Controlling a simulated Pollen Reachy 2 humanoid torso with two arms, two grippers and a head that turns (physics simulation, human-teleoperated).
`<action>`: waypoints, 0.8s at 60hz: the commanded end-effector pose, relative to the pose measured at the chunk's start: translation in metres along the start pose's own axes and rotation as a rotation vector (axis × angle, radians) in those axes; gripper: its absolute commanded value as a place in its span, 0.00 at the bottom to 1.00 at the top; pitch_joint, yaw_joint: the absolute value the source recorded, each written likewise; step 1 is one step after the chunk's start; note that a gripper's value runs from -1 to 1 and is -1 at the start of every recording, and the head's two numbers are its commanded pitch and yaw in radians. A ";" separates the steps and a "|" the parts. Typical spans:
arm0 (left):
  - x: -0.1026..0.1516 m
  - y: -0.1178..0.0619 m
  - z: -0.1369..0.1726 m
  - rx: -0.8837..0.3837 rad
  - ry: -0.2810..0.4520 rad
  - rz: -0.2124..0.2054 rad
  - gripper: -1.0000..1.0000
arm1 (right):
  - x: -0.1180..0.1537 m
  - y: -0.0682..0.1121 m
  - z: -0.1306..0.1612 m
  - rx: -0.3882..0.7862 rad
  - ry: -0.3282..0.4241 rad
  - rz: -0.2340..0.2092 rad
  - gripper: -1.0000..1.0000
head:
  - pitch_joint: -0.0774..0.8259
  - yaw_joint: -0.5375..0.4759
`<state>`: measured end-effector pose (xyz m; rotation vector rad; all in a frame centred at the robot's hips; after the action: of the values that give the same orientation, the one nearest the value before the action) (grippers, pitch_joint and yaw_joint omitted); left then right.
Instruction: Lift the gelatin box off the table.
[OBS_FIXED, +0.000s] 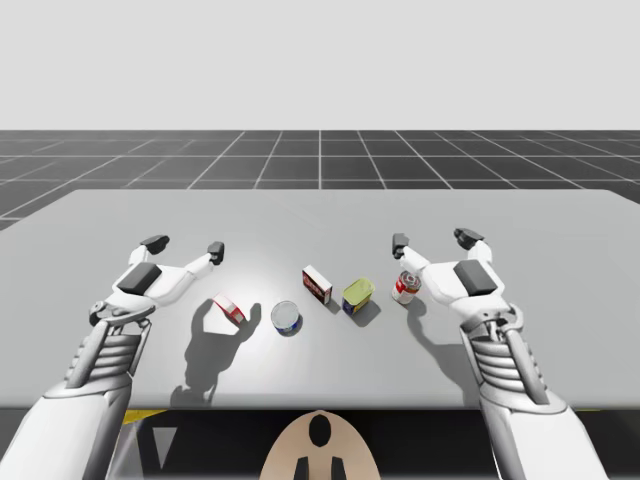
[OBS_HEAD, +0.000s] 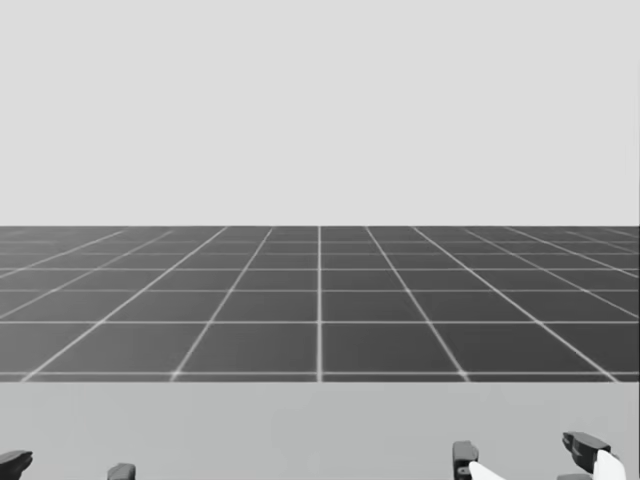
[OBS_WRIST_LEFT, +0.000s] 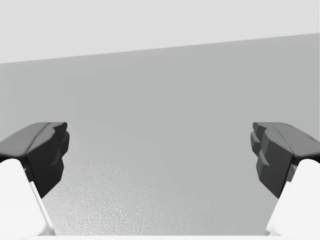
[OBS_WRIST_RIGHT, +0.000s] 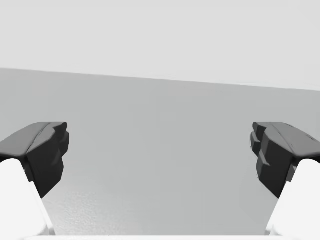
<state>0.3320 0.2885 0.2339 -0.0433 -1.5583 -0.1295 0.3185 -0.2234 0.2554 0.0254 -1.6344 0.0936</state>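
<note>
**Gelatin box (OBS_FIXED: 229, 309) lies left of centre, with both claws spread wide above the table**

From where I stand, the grey table (OBS_FIXED: 320, 215) takes up the middle band of the high view. The robot's two white arms come up from the bottom corners. The left claw (OBS_FIXED: 185, 246) hangs at the left of the frame with its fingers spread wide and nothing between them. Its own camera looks across bare tabletop. The right claw (OBS_FIXED: 434, 241) mirrors it at the right, just as wide and just as empty.

A loose row of small goods lies between the arms. I take the red-and-white carton as the gelatin box, near the lower left of centre and just below and right of the left claw. The darker brown-red box (OBS_FIXED: 317, 285) at centre is probably something else. A blue tin (OBS_FIXED: 286, 318) sits close on the carton's right. A yellow tin (OBS_FIXED: 358, 296) and a red-and-white can (OBS_FIXED: 406, 287) lie further right, the can just beside the right claw.

The left arm looks the natural choice.
- It should tip down and draw back toward the carton until the carton shows between its fingers.
- The fingers should then straddle the carton's narrow faces.
- The inner finger has to keep off the blue tin, since a nudge there could shove the carton askew.
- The claw should close firmly and then rise straight up.
</note>
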 end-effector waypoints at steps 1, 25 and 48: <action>0.000 0.000 0.000 0.002 -0.001 -0.006 0.00 | -0.001 0.003 0.002 -0.023 -0.030 0.016 0.00 | 0.10 0.53; 0.000 -0.001 -0.001 0.000 0.004 -0.005 0.00 | 0.000 0.002 -0.001 -0.020 0.014 0.026 0.00 | 0.44 0.52; 0.001 -0.001 0.000 -0.002 0.006 0.004 0.00 | 0.004 0.002 0.000 -0.029 0.007 0.021 0.00 | 0.73 0.61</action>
<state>0.3322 0.2876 0.2350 -0.0468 -1.5536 -0.1300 0.3191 -0.2215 0.2582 -0.0130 -1.6267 0.0885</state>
